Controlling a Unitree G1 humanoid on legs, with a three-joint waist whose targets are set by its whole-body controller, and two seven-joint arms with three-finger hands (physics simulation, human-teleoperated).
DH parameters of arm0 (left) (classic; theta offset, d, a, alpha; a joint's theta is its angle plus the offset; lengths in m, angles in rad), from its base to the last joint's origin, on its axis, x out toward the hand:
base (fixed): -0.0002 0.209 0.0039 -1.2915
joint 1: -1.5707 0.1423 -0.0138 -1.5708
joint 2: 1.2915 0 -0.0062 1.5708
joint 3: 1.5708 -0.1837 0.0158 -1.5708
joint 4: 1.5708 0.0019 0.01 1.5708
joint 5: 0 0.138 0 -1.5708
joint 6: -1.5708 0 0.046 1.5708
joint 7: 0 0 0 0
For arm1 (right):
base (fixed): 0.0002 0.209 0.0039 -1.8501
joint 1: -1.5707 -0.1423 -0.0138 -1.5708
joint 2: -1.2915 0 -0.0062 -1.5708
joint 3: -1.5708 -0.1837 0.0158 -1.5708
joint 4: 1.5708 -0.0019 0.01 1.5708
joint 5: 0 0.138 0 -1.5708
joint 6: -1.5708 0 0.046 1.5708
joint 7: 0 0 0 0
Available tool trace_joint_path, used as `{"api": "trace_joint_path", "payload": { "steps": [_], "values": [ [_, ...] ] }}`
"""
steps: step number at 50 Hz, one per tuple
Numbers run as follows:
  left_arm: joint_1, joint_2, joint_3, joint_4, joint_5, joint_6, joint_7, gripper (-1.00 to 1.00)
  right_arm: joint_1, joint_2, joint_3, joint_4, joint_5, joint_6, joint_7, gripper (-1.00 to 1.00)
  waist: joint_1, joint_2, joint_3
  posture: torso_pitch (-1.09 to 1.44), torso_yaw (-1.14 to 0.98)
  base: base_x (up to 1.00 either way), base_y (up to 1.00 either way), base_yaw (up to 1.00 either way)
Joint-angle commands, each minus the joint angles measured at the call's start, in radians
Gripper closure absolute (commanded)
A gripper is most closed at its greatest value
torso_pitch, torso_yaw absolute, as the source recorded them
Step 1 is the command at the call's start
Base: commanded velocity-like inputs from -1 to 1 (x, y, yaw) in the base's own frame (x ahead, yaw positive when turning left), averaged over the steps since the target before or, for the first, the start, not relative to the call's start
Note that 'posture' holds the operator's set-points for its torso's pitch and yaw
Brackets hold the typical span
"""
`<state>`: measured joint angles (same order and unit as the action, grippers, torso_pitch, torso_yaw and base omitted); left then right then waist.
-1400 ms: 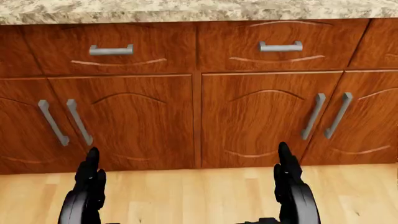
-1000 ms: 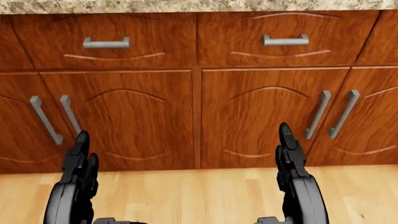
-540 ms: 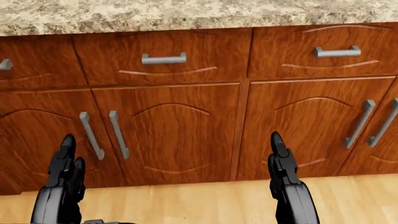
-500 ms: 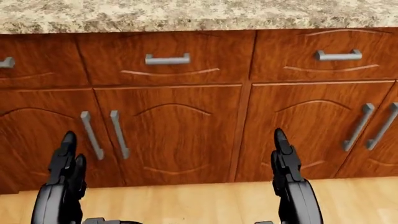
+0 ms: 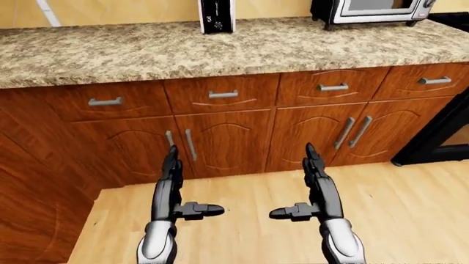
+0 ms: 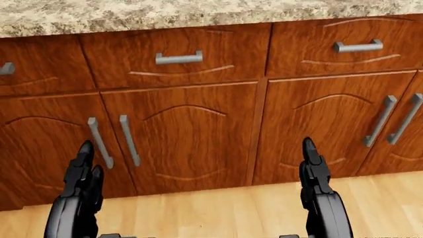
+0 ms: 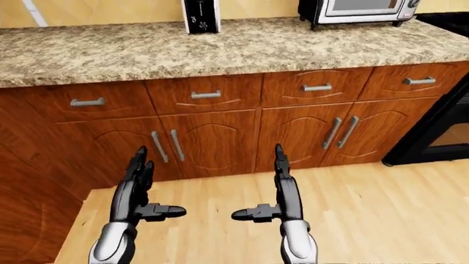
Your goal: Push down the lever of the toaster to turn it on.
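The toaster (image 5: 217,15) is a narrow black-and-white box standing at the top of the left-eye view on the granite counter (image 5: 147,52), cut off by the top edge. Its dark end face points toward me; I cannot make out the lever. My left hand (image 5: 185,186) and right hand (image 5: 293,181) are both open and empty, fingers pointing up, thumbs turned inward. They hang low over the wood floor, well below the counter and far from the toaster. In the head view only the hands' fingers (image 6: 85,158) show against the cabinet doors.
A silver microwave (image 5: 370,11) stands on the counter at the top right. Brown drawers and cabinet doors with grey handles (image 5: 222,94) run under the counter. A black oven front (image 5: 447,132) is at the right edge. A tall wood panel (image 5: 29,203) is at the lower left.
The whole head view has shifted: the cabinets slid to the right in the picture, so the camera moved. Both hands stay open and low.
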<state>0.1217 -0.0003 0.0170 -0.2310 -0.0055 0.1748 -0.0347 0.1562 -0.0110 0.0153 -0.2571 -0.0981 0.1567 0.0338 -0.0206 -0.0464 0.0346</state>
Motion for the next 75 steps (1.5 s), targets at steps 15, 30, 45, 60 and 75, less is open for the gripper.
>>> {"api": "trace_joint_path", "payload": {
  "steps": [15, 30, 45, 60, 75],
  "values": [
    [-0.828, 0.214, 0.07, -0.06, -0.118, 0.612, 0.09, -1.0, -0.844, -0.17, -0.172, -0.074, -0.009, 0.674, 0.158, -1.0, 0.024, 0.033, 0.0, 0.0, 0.0, 0.0, 0.01, 0.0],
    [-0.999, 0.245, 0.106, 0.032, -0.033, 0.655, 0.028, -1.0, -0.987, -0.296, -0.185, 0.013, 0.114, 0.775, 0.131, -1.0, 0.026, 0.037, -0.026, 0.0, 0.0, 0.0, 0.0, 0.0],
    [-1.033, 0.264, 0.115, 0.019, -0.026, 0.687, 0.021, -1.0, -1.069, -0.335, -0.155, -0.029, 0.081, 0.871, 0.165, -1.0, 0.006, 0.055, 0.001, 0.0, 0.0, 0.0, 0.54, 0.0],
    [-1.033, 0.268, 0.114, 0.004, -0.026, 0.7, 0.019, -1.0, -1.099, -0.325, -0.152, -0.027, 0.035, 0.882, 0.199, -1.0, 0.025, 0.021, -0.001, 0.0, 0.0, 0.0, 0.03, 0.4],
    [-1.064, 0.276, 0.115, -0.022, -0.028, 0.742, 0.016, -1.0, -1.128, -0.332, -0.162, -0.029, 0.049, 0.92, 0.205, -1.0, 0.025, 0.054, -0.019, 0.0, 0.0, 0.03, 0.0, 0.0]
  ]
}}
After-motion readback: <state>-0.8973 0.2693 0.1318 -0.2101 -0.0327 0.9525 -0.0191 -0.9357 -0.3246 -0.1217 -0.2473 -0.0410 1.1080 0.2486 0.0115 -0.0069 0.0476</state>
